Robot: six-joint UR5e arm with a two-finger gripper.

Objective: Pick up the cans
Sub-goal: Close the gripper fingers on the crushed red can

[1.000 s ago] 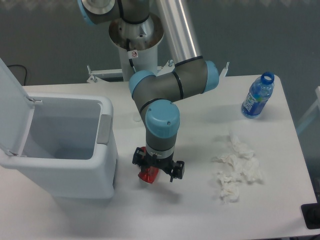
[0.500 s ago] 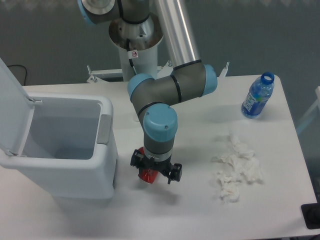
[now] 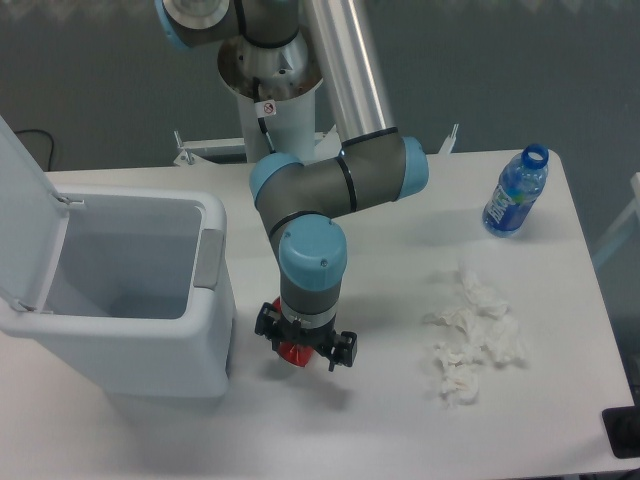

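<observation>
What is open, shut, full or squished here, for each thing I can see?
Bin: lid up, open, inside looks empty.
Bottle: standing upright, blue cap on.
Can: red, mostly hidden under the gripper; squished or not, cannot tell.
Gripper: right over the can; jaws open.
Tissue: crumpled, lying loose on the table.

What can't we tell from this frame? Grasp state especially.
- Tool: the fingers show on both sides of the wrist from above; they are open.
- Red can: only a sliver shows under the tool; contact unclear.
- Bin: the near wall hides most of its floor.
- Bottle: label too small to read.
</observation>
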